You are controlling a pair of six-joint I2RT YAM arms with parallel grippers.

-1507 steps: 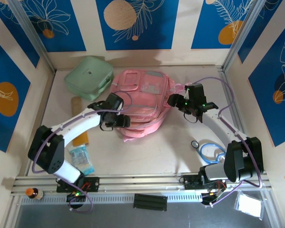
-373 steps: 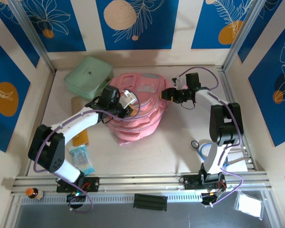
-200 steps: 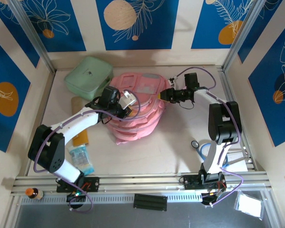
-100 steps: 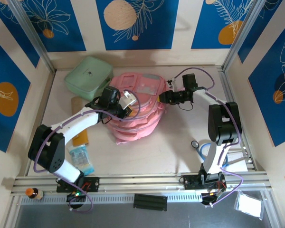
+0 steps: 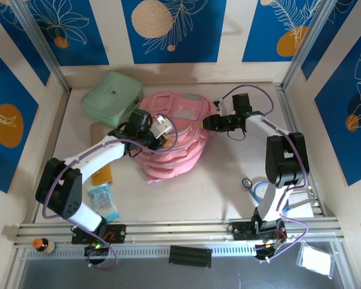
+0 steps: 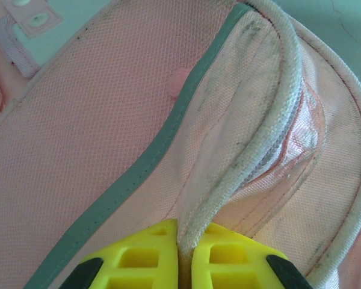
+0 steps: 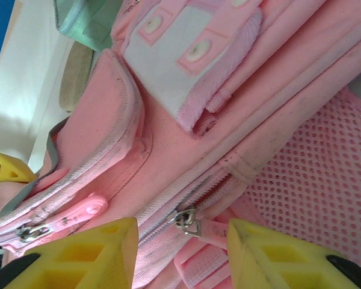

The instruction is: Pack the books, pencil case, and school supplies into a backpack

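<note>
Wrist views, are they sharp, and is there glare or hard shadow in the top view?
Left wrist: backpack weave crisp, no glare. Right wrist: zip pull in focus, table washed out bright at left. Top external: even light, only soft shadows around the backpack, no glare.

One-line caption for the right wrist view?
Open right gripper lined up on a zipper pull of the pink backpack.

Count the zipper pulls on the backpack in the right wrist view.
2. One zipper pull sits at the bottom middle of the backpack; the other is at the lower left. Folds may hide more.
</note>
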